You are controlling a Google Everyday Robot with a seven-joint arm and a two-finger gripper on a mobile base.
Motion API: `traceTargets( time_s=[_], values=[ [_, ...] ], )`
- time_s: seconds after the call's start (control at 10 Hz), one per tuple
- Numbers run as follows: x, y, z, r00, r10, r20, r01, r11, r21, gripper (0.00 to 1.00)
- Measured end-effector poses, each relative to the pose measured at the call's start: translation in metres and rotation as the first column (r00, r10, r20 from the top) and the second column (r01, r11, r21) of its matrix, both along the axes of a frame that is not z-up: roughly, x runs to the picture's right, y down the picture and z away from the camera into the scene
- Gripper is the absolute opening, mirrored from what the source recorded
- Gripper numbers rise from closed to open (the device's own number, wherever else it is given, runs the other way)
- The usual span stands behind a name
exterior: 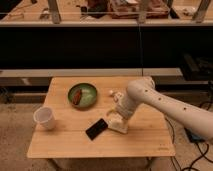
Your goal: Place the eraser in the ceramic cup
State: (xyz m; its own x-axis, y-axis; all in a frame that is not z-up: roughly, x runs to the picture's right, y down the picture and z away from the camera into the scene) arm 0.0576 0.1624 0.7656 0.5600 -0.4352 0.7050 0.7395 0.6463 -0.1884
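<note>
eraser: we see the eraser (96,128) flat on the table (150,142), front-middle, loose and not gripped
eraser axis: long axis runs on a diagonal, from near-left to far-right in the view
gripper: the gripper (119,116) hangs low at the end of the white arm (165,102), over the beige pad (120,126); we cannot tell if it touches the pad
fingers: spread wide, nothing between them as far as we see
eraser vs gripper: eraser lies just beside the gripper, toward the view's left and a bit nearer the camera; apart, no contact
ceramic cup: the ceramic cup (45,118) stands upright near the table's left edge, mouth up; well apart from the eraser, farther left along the same front strip
other things: green plate (89,91) with a brown item (76,97) sits behind the eraser; a small pale round thing (111,92) lies near the plate
step, our judgement: reach not yet done; grasp comes first
next move, our judgement: we think the gripper has to shift left in the view and a little toward the camera, then turn so the fingers close across the short sides, square to that diagonal
risk, our judgement: the pad is the nearer flat thing, so a straight drop here lands on the pad, not the eraser
</note>
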Motion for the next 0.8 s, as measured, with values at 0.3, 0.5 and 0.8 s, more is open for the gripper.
traceTargets(
  time_s=[0.3,0.5,0.8],
  values=[
    [-0.043,0.004,0.015,0.999,0.010,0.043,-0.009,0.9999,-0.011,0.65],
    [-0.076,0.003,0.027,0.999,0.002,0.051,0.000,0.9996,-0.030,0.65],
    [-0.098,0.008,0.043,1.000,-0.017,-0.014,0.015,0.9951,-0.098,0.65]
  ],
)
